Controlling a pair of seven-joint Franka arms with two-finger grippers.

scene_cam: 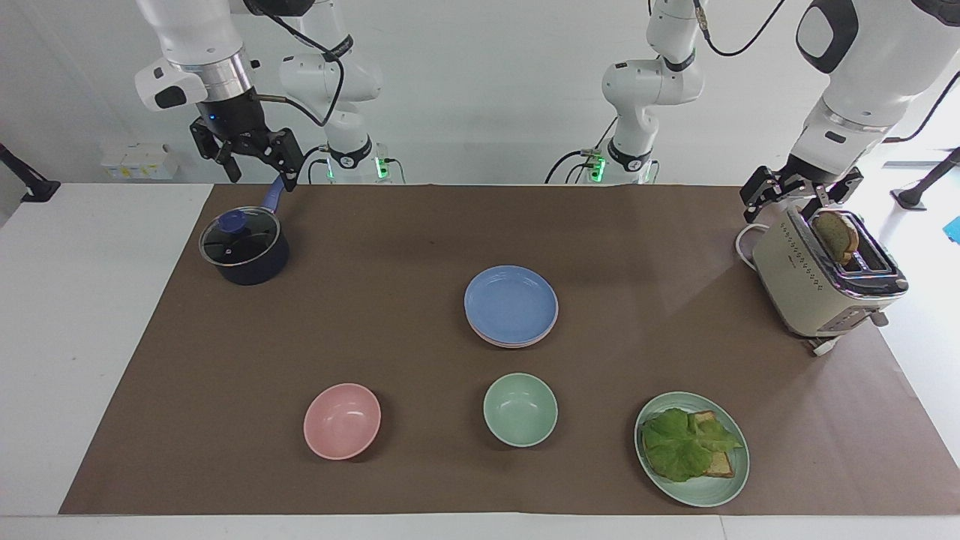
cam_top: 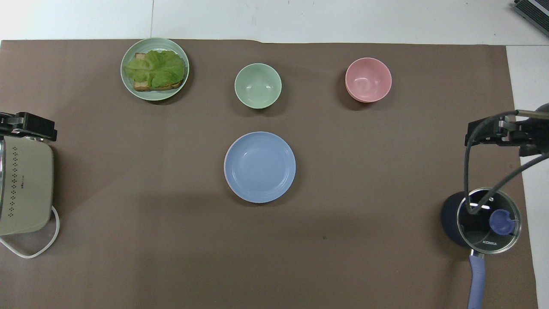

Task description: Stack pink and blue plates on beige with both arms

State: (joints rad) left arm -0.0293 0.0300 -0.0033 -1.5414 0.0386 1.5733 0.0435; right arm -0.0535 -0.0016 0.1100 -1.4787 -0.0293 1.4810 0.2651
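your blue plate (scene_cam: 511, 302) tops the stack, pink rim (scene_cam: 501, 341) under it, beige perhaps hidden. right claw (scene_cam: 253, 154) over the pot (scene_cam: 244, 250), left claw (scene_cam: 796, 196) by the toaster (scene_cam: 817, 285), both open, empty.

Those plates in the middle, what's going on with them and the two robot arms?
Nothing is being handled. The blue plate tops a stack mid-table, with the pink plate edging out beneath. The right gripper hangs open and empty above the saucepan; the left gripper waits open at the toaster.
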